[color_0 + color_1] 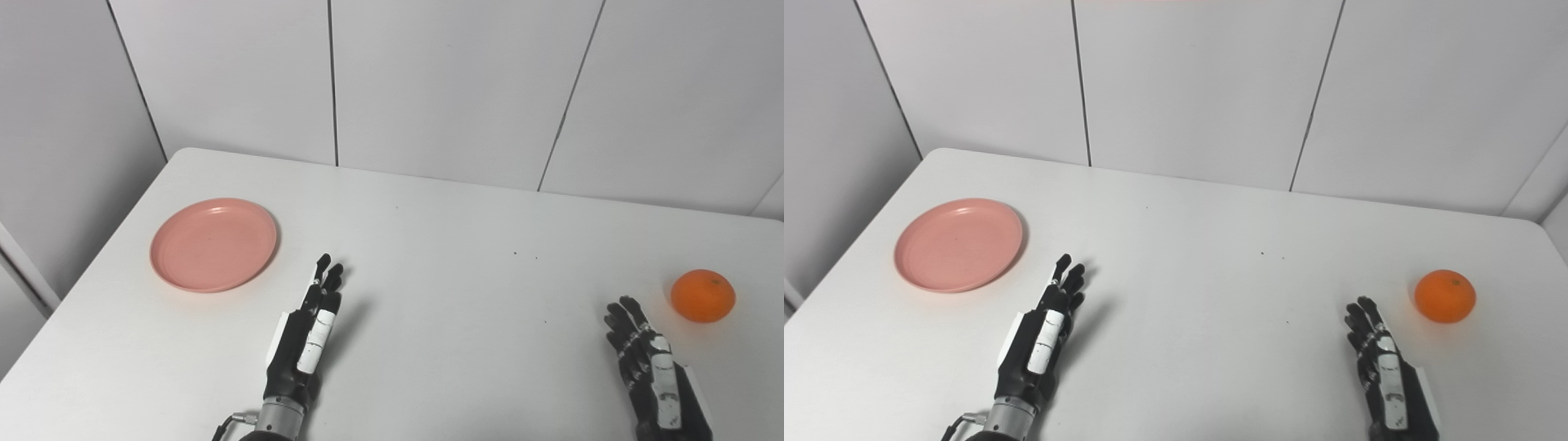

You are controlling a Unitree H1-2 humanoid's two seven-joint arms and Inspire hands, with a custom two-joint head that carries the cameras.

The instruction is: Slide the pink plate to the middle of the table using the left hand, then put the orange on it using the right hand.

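Round glossy pink plate (213,244) on smooth white table (429,257), dimpled orange (702,295), left hand (304,334) and right hand (649,367) fingers extended, empty

A lab-like test cell: bare white table (429,257), plain panelled walls (453,79).

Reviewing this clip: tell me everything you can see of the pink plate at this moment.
The pink plate is round and shallow, with a low raised rim and a flat, bare well; it looks like matte plastic. It lies flat and right way up on the white table, toward the far left side, well away from the middle. Nothing rests on it or touches it. The left hand is nearest, apart from its rim, to the plate's right and nearer the robot.
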